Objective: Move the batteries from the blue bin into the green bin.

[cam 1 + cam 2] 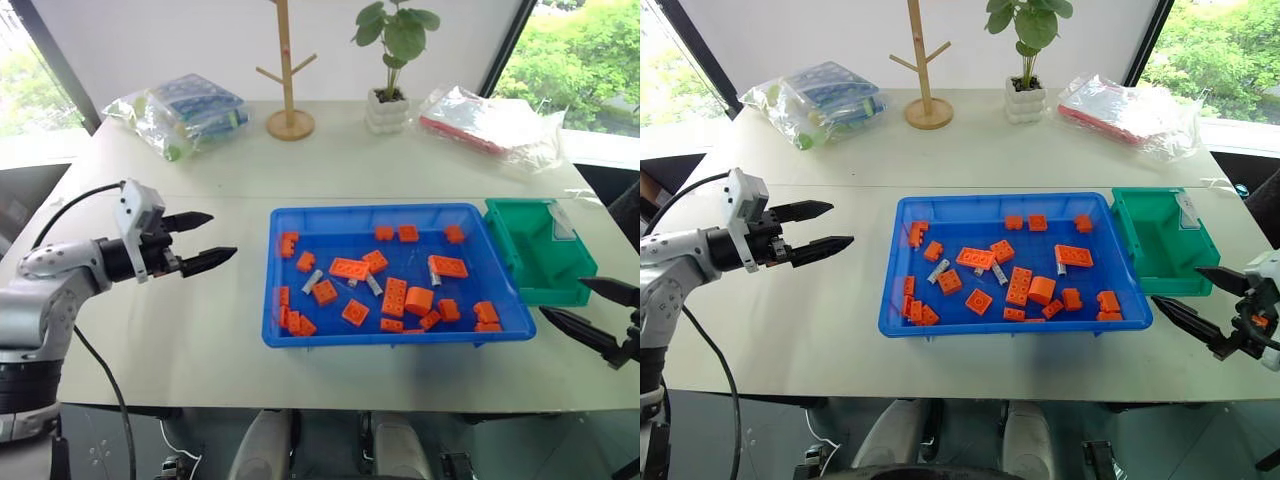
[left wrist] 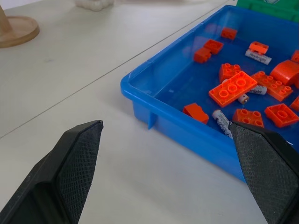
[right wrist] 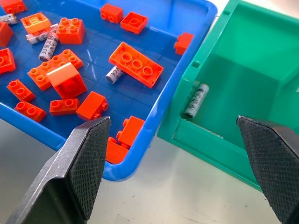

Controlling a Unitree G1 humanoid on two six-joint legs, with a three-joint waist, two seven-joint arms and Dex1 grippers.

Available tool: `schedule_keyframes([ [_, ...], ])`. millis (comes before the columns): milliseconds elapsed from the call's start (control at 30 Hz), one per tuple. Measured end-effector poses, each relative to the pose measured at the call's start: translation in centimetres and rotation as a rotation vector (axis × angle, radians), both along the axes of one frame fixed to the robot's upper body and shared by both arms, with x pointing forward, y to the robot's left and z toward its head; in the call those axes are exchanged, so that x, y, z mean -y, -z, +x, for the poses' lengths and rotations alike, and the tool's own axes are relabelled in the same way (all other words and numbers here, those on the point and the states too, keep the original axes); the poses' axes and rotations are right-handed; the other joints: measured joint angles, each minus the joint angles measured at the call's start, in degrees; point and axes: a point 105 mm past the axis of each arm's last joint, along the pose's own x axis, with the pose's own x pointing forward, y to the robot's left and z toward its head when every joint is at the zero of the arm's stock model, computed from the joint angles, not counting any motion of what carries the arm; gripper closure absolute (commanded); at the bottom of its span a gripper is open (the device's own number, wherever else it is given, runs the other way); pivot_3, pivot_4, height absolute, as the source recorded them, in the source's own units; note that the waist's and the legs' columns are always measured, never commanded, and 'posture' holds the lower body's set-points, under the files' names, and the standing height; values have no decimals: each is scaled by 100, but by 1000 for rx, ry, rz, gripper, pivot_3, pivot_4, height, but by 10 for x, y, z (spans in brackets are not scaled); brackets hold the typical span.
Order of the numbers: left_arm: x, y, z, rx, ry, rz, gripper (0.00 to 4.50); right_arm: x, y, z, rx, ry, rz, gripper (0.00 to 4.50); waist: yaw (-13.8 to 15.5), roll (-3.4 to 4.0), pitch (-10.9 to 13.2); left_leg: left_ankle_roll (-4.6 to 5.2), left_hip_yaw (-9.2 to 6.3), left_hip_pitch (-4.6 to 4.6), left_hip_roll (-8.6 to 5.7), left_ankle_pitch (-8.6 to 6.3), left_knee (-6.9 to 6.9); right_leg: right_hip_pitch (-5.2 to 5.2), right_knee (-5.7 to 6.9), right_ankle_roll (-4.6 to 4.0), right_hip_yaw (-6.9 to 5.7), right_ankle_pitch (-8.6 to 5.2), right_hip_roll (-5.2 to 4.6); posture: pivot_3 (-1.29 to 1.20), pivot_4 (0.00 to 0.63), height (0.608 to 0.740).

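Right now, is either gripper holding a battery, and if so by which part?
Nothing is held. The left gripper and right gripper both have open, empty jaws. One battery already lies in the green bin.

Bright daylight pours in from the windows point(image 1: 585, 70) behind my table point(image 1: 200, 330), casting soft shadows, glinting off the blue bin point(image 3: 140, 154), while my near fingertips point(image 2: 77, 163) look slightly soft.

Blue bin point(image 3: 140, 154) and green bin point(image 3: 243, 70) are showing glossy, smooth plastic. Batteries point(image 3: 196, 101) are looking metallic with printed wraps. Orange bricks point(image 3: 136, 63) are reading as shiny plastic. Tool pads point(image 3: 91, 154) are appearing matt, cross-hatched. Surface point(image 2: 93, 84) is looking matt.
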Motion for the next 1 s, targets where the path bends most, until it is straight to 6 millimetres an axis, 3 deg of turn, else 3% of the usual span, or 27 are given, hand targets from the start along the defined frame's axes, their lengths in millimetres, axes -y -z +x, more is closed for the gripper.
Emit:
schedule_keyframes([
  [433,1,-2,2,1,0,-5,0,1,0,1,4,6,-3,77,-2,-1,1,0,1,1,0,0,0,0,0,0,0,0,0,0,150,692],
  [633,10,-6,-3,-4,30,-36,0,2,-23,19,50,-34,-62,77,-19,-2,4,0,6,3,1,0,0,0,1,0,2,1,0,0,150,692],
  [800,23,-11,-12,-10,92,-44,0,-31,-49,48,99,-183,-90,77,-34,-7,8,0,9,5,5,0,0,-3,3,-2,3,2,3,0,150,692],
  [1000,28,-16,-20,-18,158,-18,0,-103,-42,80,61,-435,-83,77,-27,-22,23,0,10,-6,3,1,1,-14,1,-3,4,3,3,0,150,692],
])
